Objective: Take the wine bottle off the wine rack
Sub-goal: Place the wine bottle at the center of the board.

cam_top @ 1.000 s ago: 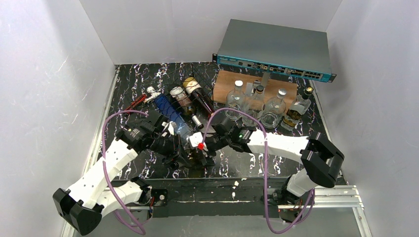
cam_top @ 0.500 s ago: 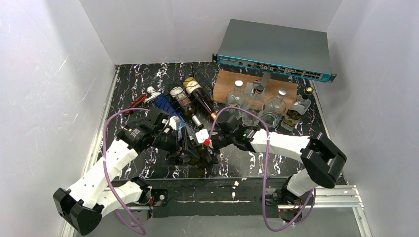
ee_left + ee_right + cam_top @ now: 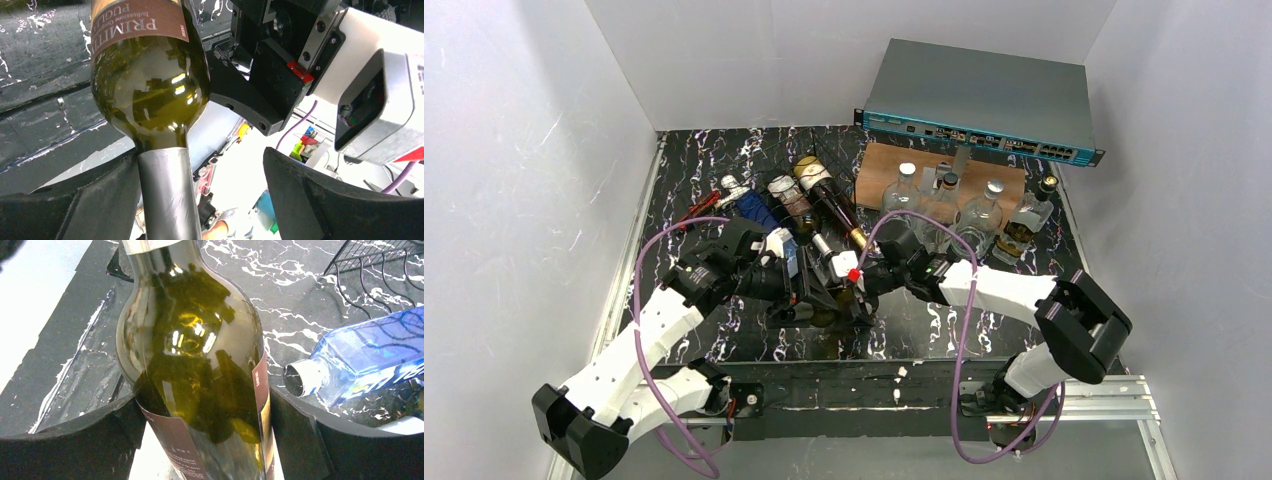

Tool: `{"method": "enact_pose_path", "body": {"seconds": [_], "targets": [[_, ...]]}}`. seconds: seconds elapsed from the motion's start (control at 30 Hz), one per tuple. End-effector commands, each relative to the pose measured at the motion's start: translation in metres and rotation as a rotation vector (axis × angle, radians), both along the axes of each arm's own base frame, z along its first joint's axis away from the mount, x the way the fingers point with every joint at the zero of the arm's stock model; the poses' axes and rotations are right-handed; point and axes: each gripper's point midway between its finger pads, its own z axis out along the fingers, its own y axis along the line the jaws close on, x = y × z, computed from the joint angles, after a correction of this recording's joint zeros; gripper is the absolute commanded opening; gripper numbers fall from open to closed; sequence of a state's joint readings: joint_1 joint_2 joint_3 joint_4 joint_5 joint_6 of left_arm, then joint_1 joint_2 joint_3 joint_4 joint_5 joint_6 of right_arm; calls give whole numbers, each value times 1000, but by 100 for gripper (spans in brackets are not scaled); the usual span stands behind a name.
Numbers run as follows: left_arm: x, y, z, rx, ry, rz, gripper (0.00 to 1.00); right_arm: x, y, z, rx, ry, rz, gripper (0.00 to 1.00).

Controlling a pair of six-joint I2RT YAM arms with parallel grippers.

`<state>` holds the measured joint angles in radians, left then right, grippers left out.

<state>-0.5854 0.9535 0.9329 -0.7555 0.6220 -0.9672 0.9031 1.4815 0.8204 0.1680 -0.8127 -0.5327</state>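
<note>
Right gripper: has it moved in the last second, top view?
Yes. The right gripper has shifted away from the near edge and rightward, closer to the wooden board.

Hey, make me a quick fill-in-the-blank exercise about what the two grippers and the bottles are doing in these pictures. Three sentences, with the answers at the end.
1. The right gripper is closed around the wide body of the dark green glass wine bottle, while the left gripper stands ___.
2. Inside the left gripper's jaws lies the wine bottle's silver-foiled ___.
3. Beside the wine bottle, a clear ___ glass bottle lies on its side.

Missing words: open; neck; blue.
</note>
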Motion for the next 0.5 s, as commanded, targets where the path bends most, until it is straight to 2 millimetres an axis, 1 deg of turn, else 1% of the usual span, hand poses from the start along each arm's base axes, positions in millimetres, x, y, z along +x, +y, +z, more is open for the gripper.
{"method": "enact_pose_path", "body": {"seconds": [0.0,0.13,0.3,0.47], "targets": [[4,-5,11,-67,-54,6,83,5,0,31,100,0,2,49],[13,-8,21,-112,-145,23,84,9,-5,34,113,12,-10,49],[24,-10,27,-135,-261,18,85,14,-9,39,130,26,-25,49],[35,-6,35,-127,-425,7,87,19,-13,42,145,42,-40,49]]}}
